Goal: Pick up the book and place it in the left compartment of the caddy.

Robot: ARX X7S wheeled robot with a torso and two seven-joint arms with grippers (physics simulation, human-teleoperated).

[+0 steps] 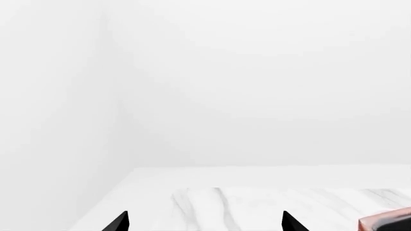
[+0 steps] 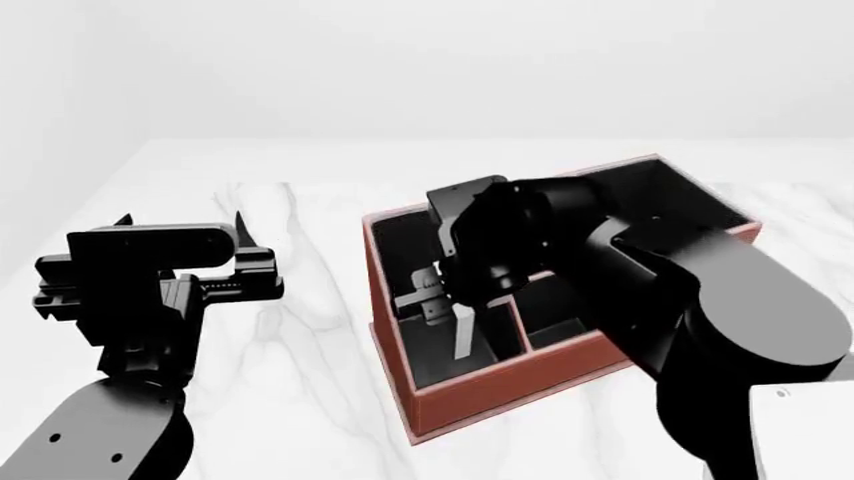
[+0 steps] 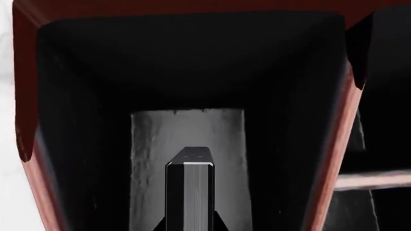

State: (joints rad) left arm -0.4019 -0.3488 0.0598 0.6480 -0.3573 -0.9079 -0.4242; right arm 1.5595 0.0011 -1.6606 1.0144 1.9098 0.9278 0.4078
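Note:
The reddish-brown caddy (image 2: 534, 385) stands on the marble table right of centre. My right gripper (image 2: 441, 300) reaches down into its left compartment (image 2: 398, 240), the long black-lined slot. It is shut on the book (image 2: 463, 330), which stands on edge inside that slot. In the right wrist view the book (image 3: 190, 192) shows its black cover and pale page edges between my right gripper's (image 3: 190, 224) fingertips, above the slot's grey floor, with the caddy wall (image 3: 334, 144) beside it. My left gripper (image 2: 182, 222) is open and empty over the table, left of the caddy; it also shows in the left wrist view (image 1: 205, 222).
The white marble table (image 2: 307, 330) runs to a far edge against a white wall. A corner of the caddy (image 1: 388, 221) shows in the left wrist view. The slot split by a low crossbar (image 3: 372, 180) lies beside the left compartment.

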